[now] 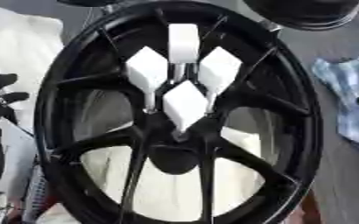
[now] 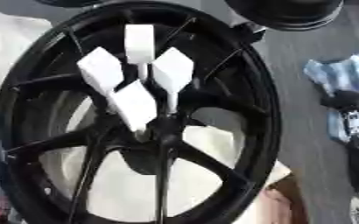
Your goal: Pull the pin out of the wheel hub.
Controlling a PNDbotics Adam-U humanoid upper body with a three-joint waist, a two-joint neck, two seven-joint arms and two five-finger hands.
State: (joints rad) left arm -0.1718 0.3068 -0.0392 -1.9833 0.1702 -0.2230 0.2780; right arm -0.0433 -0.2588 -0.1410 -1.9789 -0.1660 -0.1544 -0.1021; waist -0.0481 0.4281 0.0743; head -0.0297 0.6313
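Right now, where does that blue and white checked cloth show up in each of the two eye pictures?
Left eye view: the checked cloth lies at the right edge, right of the black wheel, running out of the picture.
Right eye view: the cloth sits at the right side, further in from the edge, with a black hand over it.
Shared landmark: the four white pins standing in the wheel's hub.

text: none readable | labels: none | brands: none | numbers: none
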